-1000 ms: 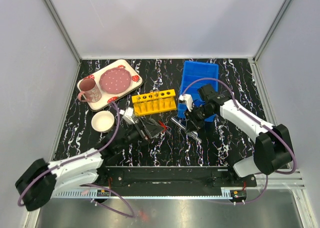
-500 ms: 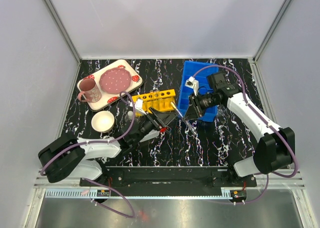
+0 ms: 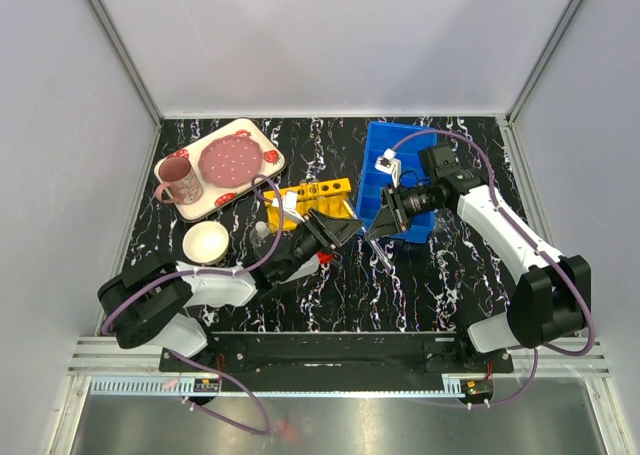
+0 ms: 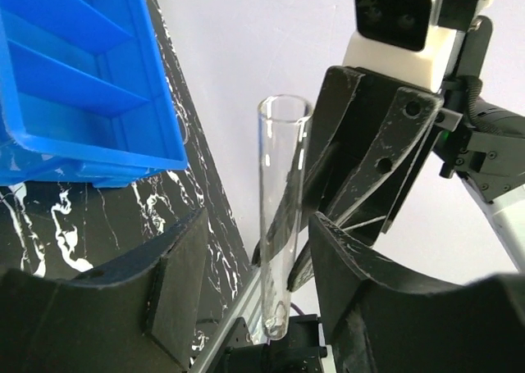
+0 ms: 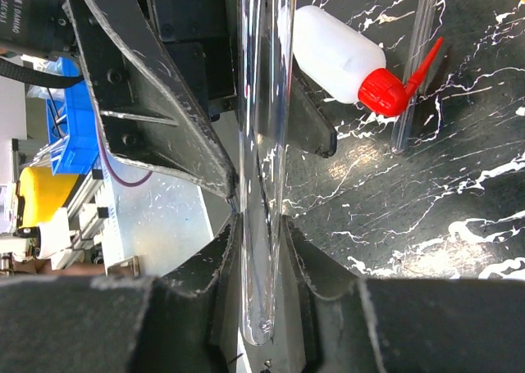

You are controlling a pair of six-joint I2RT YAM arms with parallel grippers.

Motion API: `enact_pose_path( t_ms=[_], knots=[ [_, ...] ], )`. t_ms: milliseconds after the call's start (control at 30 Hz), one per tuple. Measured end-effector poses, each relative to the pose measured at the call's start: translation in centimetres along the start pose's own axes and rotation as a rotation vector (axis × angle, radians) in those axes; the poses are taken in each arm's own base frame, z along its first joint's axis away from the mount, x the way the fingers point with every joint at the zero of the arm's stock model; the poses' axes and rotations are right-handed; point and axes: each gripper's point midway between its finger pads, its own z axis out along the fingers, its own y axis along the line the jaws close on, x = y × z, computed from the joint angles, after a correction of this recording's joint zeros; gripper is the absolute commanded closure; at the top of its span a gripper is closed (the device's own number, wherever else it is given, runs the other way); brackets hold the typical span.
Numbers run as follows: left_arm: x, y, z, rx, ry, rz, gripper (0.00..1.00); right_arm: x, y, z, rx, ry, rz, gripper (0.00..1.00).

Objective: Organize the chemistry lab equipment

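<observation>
My right gripper [image 3: 378, 225] is shut on a thin clear test tube [image 5: 264, 143] and holds it above the table, pointing toward my left gripper [image 3: 345, 231]. The left gripper is open, with its fingers [image 4: 176, 283] on either side of the same tube [image 4: 283, 193]; only the right finger is close to the glass. A second tube [image 5: 414, 70] lies on the table beside the red-capped squeeze bottle [image 5: 336, 49]. The yellow rack [image 3: 310, 192] stands behind the left gripper. The small glass flask [image 3: 262, 237] sits left of it. The small white dish is in view.
A blue divided bin [image 3: 400, 155] sits at the back right, partly under the right arm. A strawberry tray [image 3: 260, 140] with a plate and a pink mug [image 3: 182, 180] is at the back left. A white bowl [image 3: 208, 242] stands in front of it.
The right gripper has lifted the tube and turned it toward the left arm. The left gripper has moved right and up, and its open fingers now flank the tube.
</observation>
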Motion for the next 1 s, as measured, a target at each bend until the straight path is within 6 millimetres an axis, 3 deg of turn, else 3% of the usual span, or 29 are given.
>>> enact_pose_path(
  t_ms=[133,267,533,667,700,833,1000],
  knots=[
    [-0.2,-0.9,0.3,0.027,-0.003,-0.001,0.49,0.3,0.1,0.1,-0.01,-0.004,0.01,0.8],
    [-0.1,-1.7,0.6,0.055,0.005,-0.002,0.59,0.5,0.2,0.2,-0.02,-0.005,0.021,0.8],
    [0.6,-1.6,0.8,0.063,0.037,-0.001,0.74,0.2,0.4,0.2,-0.028,-0.016,0.015,0.76],
    [0.8,-1.7,0.6,0.071,0.051,0.01,0.76,0.3,0.4,0.0,-0.026,-0.017,-0.007,0.59],
    [0.7,-1.8,0.6,0.073,0.052,0.012,0.76,0.4,0.4,0.0,-0.018,-0.015,-0.024,0.5],
    [0.3,-2.5,-0.7,0.097,0.078,0.033,0.76,1.3,0.6,-0.7,0.017,0.005,-0.095,0.32],
    [-0.3,-4.9,-2.8,0.162,0.127,0.089,0.77,2.1,1.7,-2.1,0.052,0.033,-0.194,0.29]
  ],
)
